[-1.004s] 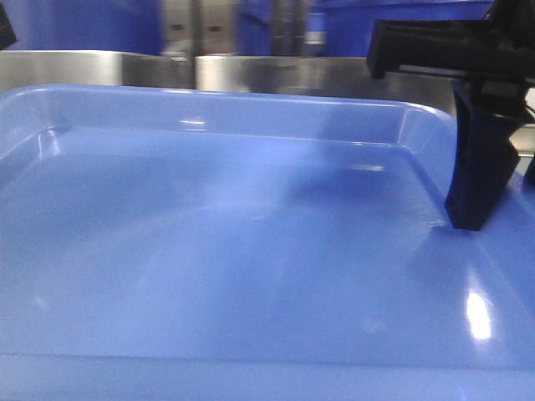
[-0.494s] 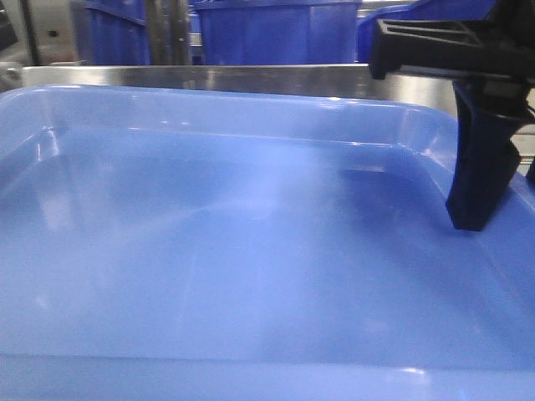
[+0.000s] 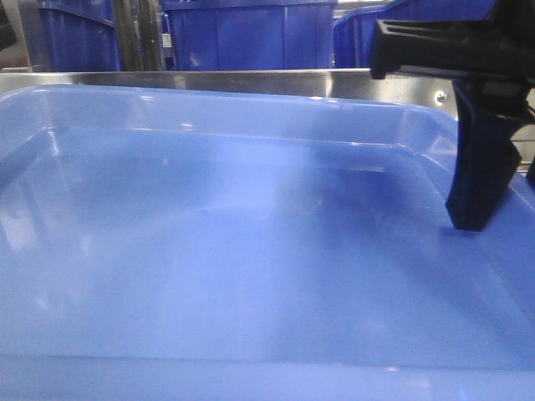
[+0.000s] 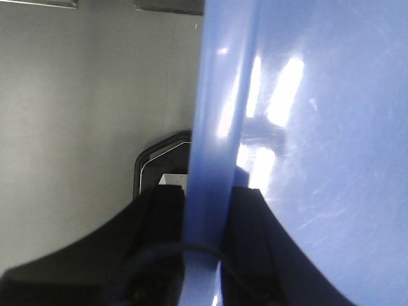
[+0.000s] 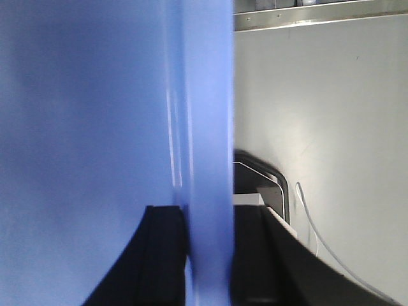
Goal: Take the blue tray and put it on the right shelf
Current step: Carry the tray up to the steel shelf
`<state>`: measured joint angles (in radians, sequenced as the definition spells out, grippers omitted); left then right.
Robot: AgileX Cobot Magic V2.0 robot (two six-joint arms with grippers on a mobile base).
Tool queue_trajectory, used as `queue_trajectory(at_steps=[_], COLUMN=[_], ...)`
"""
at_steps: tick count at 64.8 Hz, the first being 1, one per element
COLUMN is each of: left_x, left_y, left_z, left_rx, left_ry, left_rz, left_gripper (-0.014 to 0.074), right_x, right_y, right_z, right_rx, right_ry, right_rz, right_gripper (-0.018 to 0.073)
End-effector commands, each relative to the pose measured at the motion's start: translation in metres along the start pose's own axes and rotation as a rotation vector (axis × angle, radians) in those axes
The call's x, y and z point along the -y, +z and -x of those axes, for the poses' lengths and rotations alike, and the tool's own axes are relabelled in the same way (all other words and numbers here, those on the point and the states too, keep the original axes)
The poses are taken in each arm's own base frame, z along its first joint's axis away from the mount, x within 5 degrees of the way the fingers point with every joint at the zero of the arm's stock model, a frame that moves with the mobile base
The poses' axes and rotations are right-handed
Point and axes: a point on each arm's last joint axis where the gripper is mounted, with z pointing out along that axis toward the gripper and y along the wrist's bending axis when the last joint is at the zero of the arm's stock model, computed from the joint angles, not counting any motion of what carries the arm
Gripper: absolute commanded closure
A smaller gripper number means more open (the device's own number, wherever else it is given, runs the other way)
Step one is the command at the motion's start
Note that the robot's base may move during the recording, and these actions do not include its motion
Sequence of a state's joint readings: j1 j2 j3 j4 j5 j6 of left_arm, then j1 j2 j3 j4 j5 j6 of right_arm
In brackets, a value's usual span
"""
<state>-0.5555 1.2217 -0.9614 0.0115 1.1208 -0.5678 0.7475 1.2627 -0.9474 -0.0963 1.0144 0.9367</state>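
Observation:
The blue tray [image 3: 234, 251] fills the front view, held level with its far rim near the steel front rail of the right shelf [image 3: 251, 81]. My right gripper [image 5: 207, 236] is shut on the tray's right rim [image 5: 207, 127]. One of its black fingers [image 3: 476, 184] reaches down inside the tray. My left gripper [image 4: 207, 220] is shut on the left rim [image 4: 213, 146], with a black finger on each side of it. Below both rims lies a pale grey surface [image 4: 76, 127].
Dark-blue storage bins [image 3: 251, 33] stand on the rack behind the rail, with perforated steel uprights [image 3: 138, 33] between them. A screw [image 3: 439, 98] shows in the rail at the right. Another steel rail [image 5: 319, 19] crosses the top of the right wrist view.
The rail, uprights and bins behind the tray have slid to the left in the front view. The tray and the right finger keep the same place in the picture.

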Motion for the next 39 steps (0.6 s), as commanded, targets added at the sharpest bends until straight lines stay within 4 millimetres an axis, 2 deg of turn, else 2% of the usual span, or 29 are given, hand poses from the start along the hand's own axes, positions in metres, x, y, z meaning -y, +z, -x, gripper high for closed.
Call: queue_trajectory(at_steps=[1, 39], left_x=[-0.0051, -0.0051], left_y=[-0.0115, -0.0115], left_z=[0.0056, 0.0056], left_rx=[0.072, 0.072], left_ry=[0.003, 0.003], left_rz=[0.033, 0.033], left_gripper=[0.0580, 0.0580], right_x=[0.0040, 0.0040], right_y=[-0.0131, -0.0131], right_z=[0.0039, 0.0039], right_rx=[0.040, 0.040], right_ry=[-0.015, -0.015], right_rz=[-0.016, -0.016], right_gripper=[0.0347, 0.0347])
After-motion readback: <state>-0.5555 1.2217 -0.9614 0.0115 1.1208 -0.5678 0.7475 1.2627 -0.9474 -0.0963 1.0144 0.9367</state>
